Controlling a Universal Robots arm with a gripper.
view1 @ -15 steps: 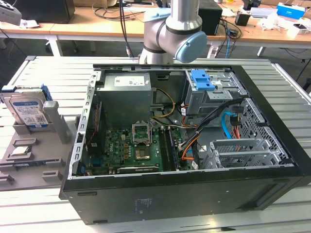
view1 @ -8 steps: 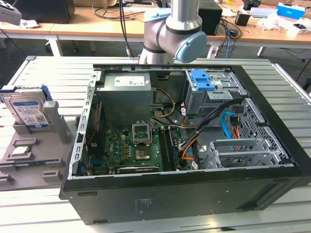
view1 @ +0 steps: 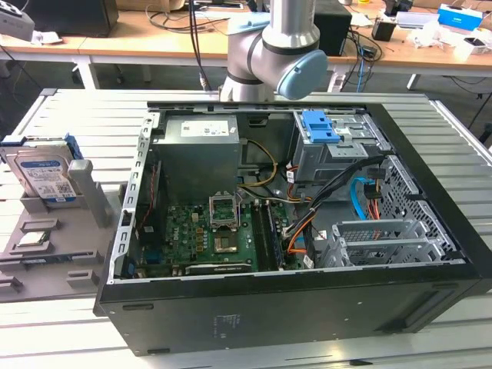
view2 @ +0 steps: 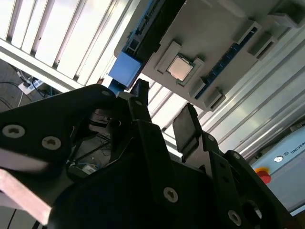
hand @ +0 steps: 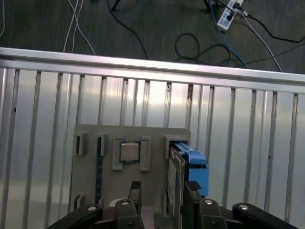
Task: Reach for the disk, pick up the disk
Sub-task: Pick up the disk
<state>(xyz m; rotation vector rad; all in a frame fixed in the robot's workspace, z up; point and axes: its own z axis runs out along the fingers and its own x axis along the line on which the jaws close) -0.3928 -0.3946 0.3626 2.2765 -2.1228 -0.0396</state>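
The disk (view1: 44,175) stands on edge in a grey holder (view1: 54,254) on the slatted table, at the exterior view's left of the open computer case. In the first wrist view I look down on the disk (hand: 175,174), with its blue rail (hand: 196,167) beside it. My gripper (hand: 162,188) is open above the holder, and the disk's top edge lies close to one of its fingers (hand: 190,191). In the second wrist view the gripper (view2: 164,102) hangs open, apart from the disk's blue rail end (view2: 125,67). Nothing is held.
A small square silver chip (hand: 129,151) sits in a pocket of the holder, next to the disk. The open computer case (view1: 292,207), with a blue bracket (view1: 319,127) on its drive cage, takes up the middle of the table. Cables lie on the floor (hand: 200,43) beyond the table edge.
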